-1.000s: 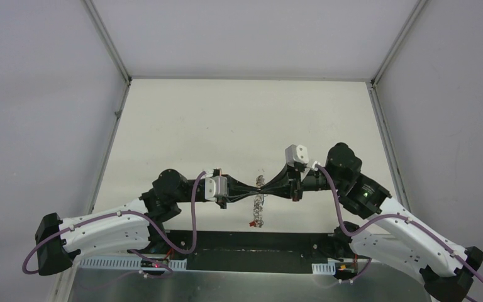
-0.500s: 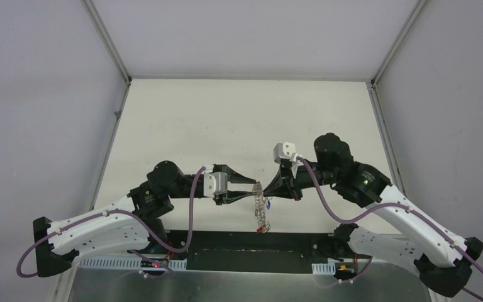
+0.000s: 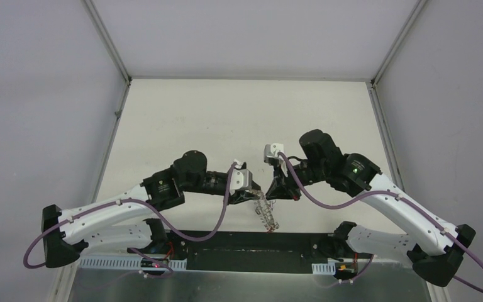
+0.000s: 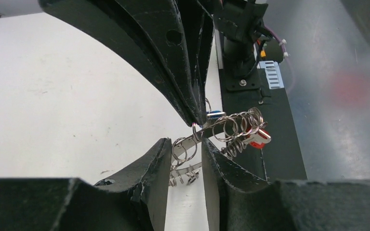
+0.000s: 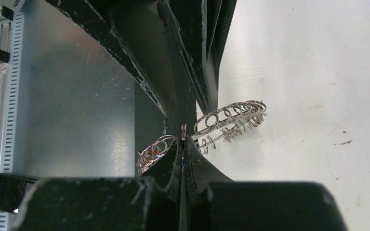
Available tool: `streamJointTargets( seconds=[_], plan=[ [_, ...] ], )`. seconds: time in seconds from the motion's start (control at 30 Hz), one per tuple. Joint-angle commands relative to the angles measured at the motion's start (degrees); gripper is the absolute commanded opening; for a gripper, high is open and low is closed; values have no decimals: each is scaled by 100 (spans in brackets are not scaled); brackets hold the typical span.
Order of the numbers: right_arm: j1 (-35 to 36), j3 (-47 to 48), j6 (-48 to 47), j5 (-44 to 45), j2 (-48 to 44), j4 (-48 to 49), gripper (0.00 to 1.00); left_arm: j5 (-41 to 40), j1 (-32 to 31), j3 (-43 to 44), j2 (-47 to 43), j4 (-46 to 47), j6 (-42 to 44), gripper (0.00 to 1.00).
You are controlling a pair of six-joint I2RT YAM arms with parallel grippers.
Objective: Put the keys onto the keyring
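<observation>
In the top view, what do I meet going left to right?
Left arm's elbow → left gripper → right gripper → right arm's elbow. The keyring chain hangs under the meeting fingertips, so it is left out.

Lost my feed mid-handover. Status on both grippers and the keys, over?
Right gripper shut on keyring chain. Left gripper open, one ring between its jaws. Blue-tagged key beside right gripper; yellow one not seen. Red-tagged key among the rings.
</observation>
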Motion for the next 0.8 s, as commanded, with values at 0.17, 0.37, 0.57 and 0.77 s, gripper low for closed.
streamJointTargets(
  seconds=[0.17, 0.37, 0.57, 0.77],
  plan=[
    [-10, 274, -21, 51, -45, 123, 0, 543, -58, 398, 511, -30, -237, 30],
    [-10, 245, 14, 48, -55, 181, 0, 691, -59, 435, 704, 65, -345, 22],
    [-10, 221, 40, 50, -76, 200, 0, 738, -59, 476, 787, 100, -389, 0],
    [-10, 175, 92, 104, -114, 258, 0, 708, -60, 429, 728, 169, -407, 0]
  ],
)
